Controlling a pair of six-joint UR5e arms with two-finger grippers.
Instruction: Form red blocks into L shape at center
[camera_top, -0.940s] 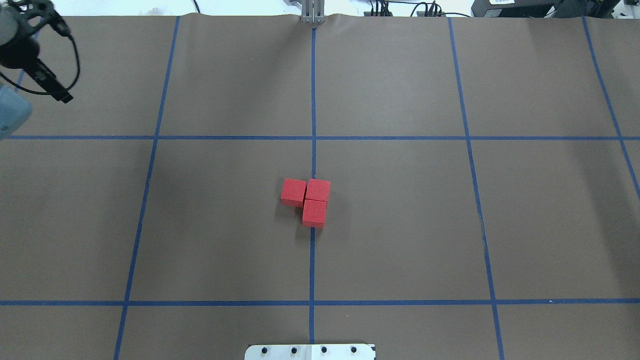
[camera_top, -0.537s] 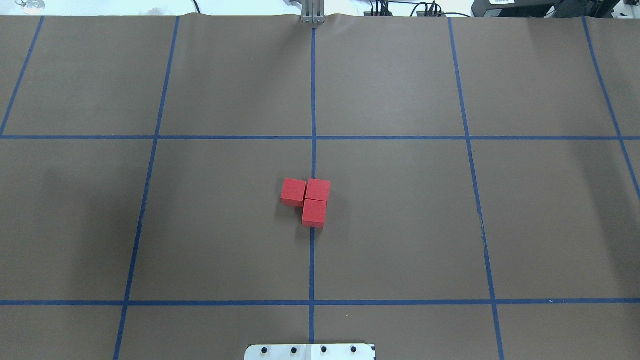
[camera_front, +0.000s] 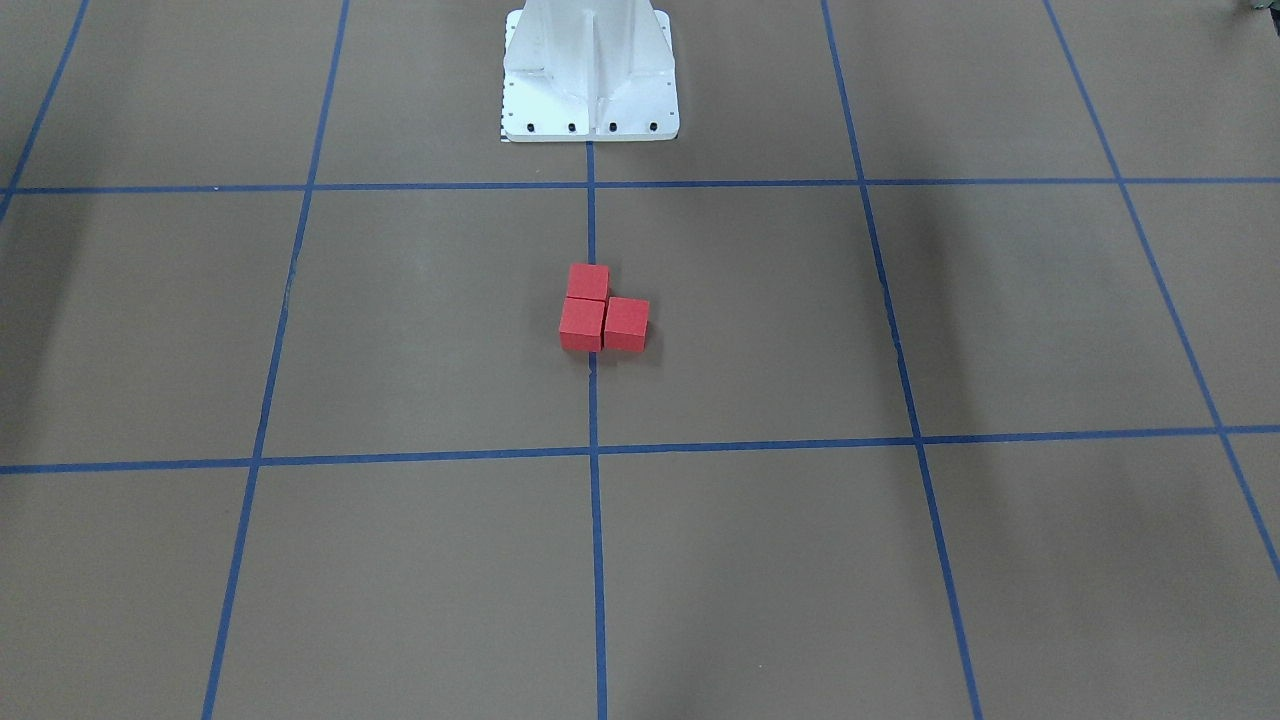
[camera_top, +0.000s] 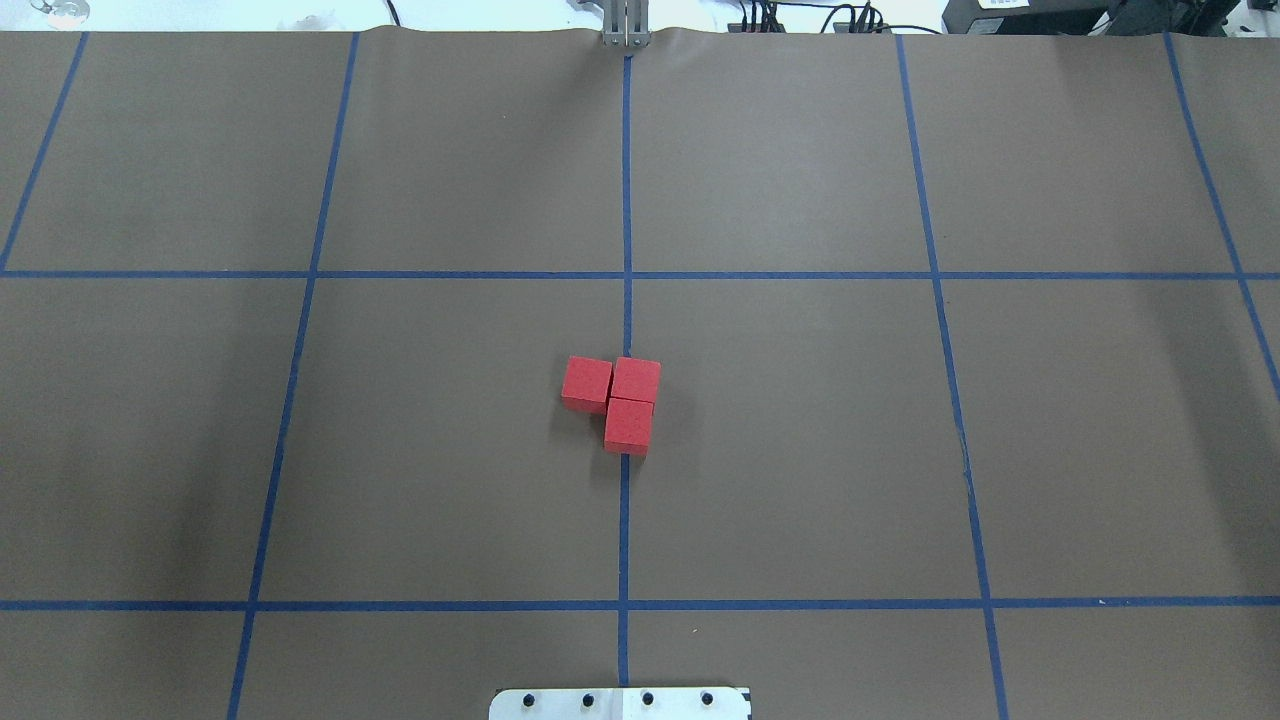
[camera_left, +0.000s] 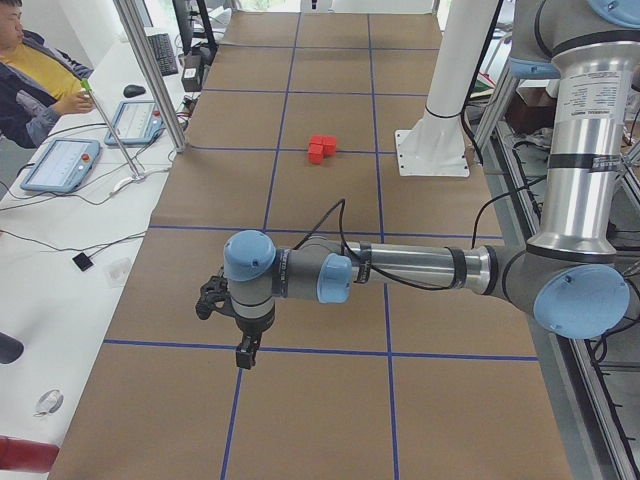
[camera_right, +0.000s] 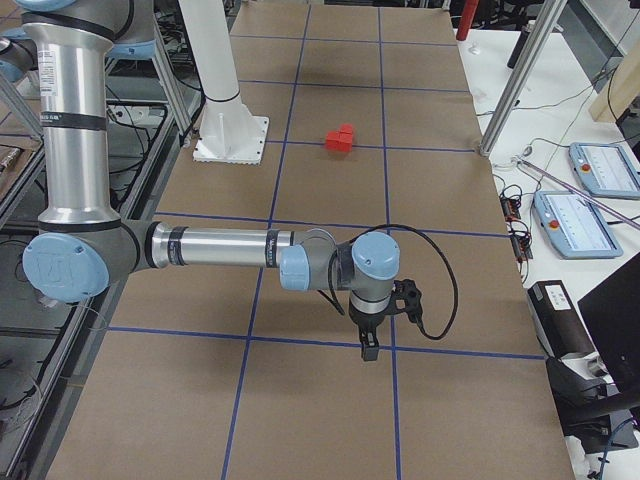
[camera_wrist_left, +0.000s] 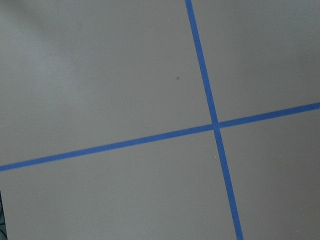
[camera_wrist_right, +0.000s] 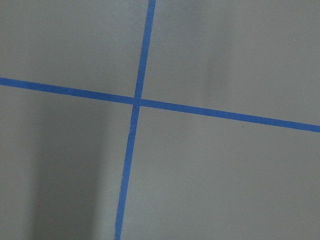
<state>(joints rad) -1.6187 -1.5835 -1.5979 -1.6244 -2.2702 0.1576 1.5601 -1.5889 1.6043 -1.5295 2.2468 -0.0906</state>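
Red blocks (camera_top: 630, 405), three touching in an L, sit on the centre line (camera_top: 626, 330) of the worktop (camera_top: 800, 450), well apart from and between my left pincer (camera_left: 243, 353) and right pincer (camera_right: 368, 347). Whether either pincer is apart or together, I cannot tell. Task looks finished.

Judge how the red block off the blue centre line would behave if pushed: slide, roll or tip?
The off-line red block would probably slide, not roll: it is a flat-faced cube. Tipping seems unlikely: it looks as wide as tall. Pushed toward its neighbours, it would likely shove them; they appear to touch.
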